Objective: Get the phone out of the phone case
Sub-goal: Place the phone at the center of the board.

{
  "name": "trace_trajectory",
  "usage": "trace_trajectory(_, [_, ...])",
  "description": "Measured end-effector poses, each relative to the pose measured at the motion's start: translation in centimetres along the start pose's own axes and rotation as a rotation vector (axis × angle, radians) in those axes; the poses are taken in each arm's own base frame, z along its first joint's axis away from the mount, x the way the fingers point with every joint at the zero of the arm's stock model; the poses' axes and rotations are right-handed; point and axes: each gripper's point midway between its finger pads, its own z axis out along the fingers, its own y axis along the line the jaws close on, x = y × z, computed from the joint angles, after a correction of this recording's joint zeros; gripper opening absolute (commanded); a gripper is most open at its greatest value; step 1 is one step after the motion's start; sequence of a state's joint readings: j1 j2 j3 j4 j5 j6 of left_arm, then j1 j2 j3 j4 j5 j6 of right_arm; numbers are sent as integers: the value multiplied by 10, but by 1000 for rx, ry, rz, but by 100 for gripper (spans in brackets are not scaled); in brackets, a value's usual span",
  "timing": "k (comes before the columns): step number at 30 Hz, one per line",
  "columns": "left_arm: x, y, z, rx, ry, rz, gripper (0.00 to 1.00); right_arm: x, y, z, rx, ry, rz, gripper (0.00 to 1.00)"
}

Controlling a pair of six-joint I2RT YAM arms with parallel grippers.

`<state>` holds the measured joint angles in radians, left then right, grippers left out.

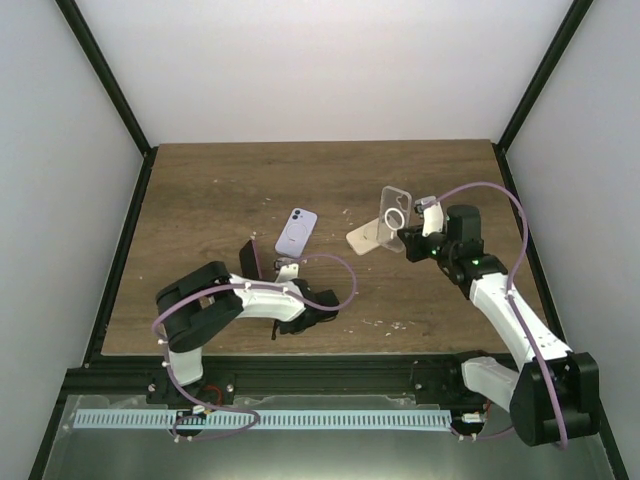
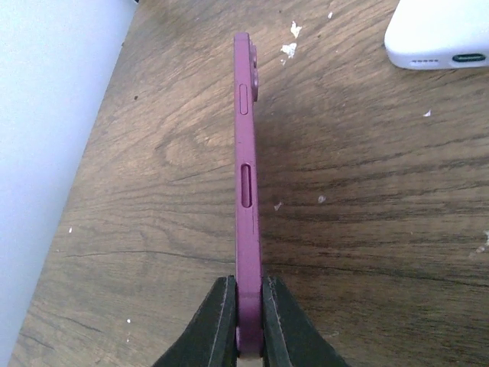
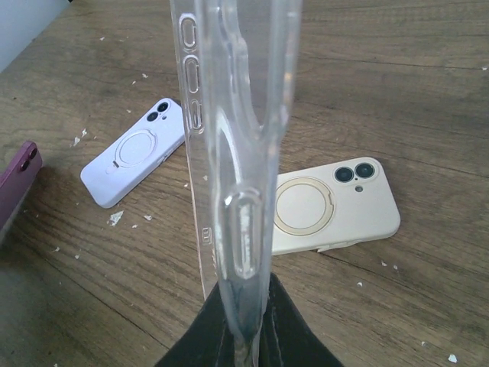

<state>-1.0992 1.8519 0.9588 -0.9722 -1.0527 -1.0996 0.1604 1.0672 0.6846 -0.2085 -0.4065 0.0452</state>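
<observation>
left end effector [image 2: 248, 297]: closed on the lower end of the maroon phone [image 2: 246, 176], held on edge, no case on it
right end effector [image 3: 248, 302]: clamped on the bottom of the clear phone case [image 3: 229, 115], upright and empty
why held so: one piece per arm and well apart, so the split looks done
phone location: left-centre, low over the surface [image 2: 367, 191]; cannot tell if it touches
clutter: lavender phone [image 3: 134, 149] and beige phone [image 3: 336, 206] lie flat between the arms, the beige one just behind the case
open room: bare wood on the far side; side walls near both arms
</observation>
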Motion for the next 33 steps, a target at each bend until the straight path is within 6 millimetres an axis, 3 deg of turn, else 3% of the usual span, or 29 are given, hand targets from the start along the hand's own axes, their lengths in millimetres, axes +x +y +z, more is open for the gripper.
trace_trajectory(5, [2,-6,2,35,-11,19,11,1,2,1,-12,5,2,1])
trace_trajectory(11, [6,-14,3,96,-1,31,14,1,2,1,-13,5,2,1])
trace_trajectory(16, [11,-24,4,149,22,25,31,1,2,1,-12,5,2,1])
trace_trajectory(22, [15,-26,-1,230,44,-14,32,1,0,1,-3,6,8,1])
trace_trajectory(28, [11,-28,-15,356,58,-60,46,1,-14,3,56,19,25,1])
trace_trajectory(33, [-3,-22,-42,561,33,-133,60,-10,-32,4,123,38,27,1])
